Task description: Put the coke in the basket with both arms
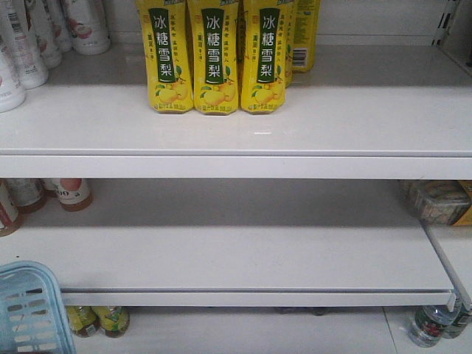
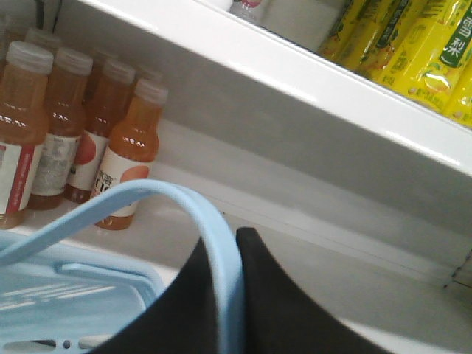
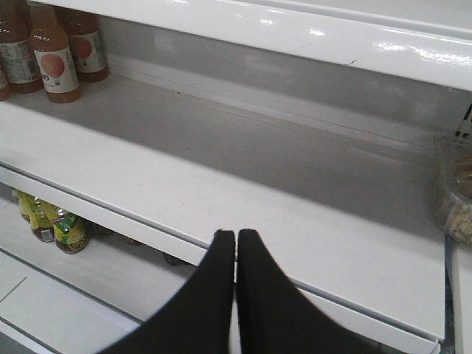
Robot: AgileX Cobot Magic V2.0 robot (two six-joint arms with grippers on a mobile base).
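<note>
The light blue basket (image 1: 29,310) shows at the lower left of the front view, slotted side toward me. In the left wrist view my left gripper (image 2: 230,243) is shut on the basket's thin loop handle (image 2: 214,221), which runs between its two black fingers; the basket body (image 2: 66,295) hangs below at the left. My right gripper (image 3: 236,240) is shut with nothing between its fingers, in front of the middle shelf's edge. A dark red bit of the coke shows in the basket at the front view's bottom left edge.
White store shelves (image 1: 236,162) fill the scene. Yellow pear-drink bottles (image 1: 217,59) stand on the upper shelf. Orange juice bottles (image 2: 74,125) stand at the middle shelf's left. Small green-labelled bottles (image 3: 51,225) sit on the bottom shelf. A packaged item (image 3: 457,192) lies at the right.
</note>
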